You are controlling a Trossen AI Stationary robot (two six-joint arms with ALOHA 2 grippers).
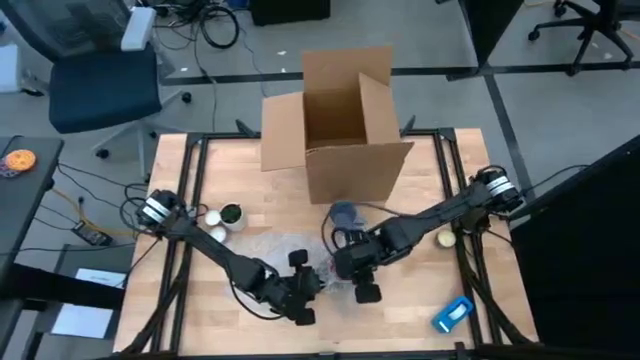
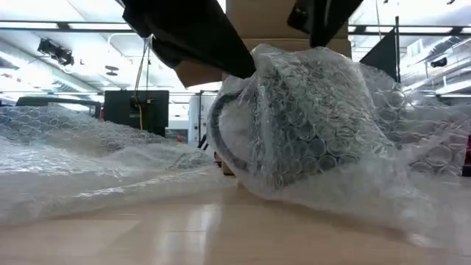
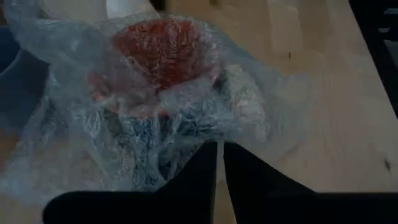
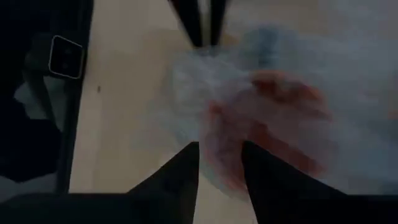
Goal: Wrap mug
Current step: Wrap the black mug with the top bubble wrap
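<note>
- The mug [image 2: 294, 118] stood upright on the table [image 1: 250, 190] near the front edge, between the two grippers and in front of the cardboard box [image 1: 340, 125]; the bubble wrap [image 2: 383, 140] already covered most of it, so the wrapping looked well under way.
- The left gripper [image 1: 303, 290] sat just beside the bundle with its fingers nearly together, pinching a fold of the wrap; the left wrist view showed the mug's red inside [image 3: 165, 53] through the plastic.
- The right gripper [image 1: 365, 280] was at the bundle's other side, its fingers parted a little above the wrapped mug, not clasping it.
- Loose wrap still spread across the table in the low view; judging by that, the remaining sheet had yet to be folded in and closed.
- No brand, label or writing could be read; the blue object [image 1: 452, 314] near the front right corner showed no legible text.
</note>
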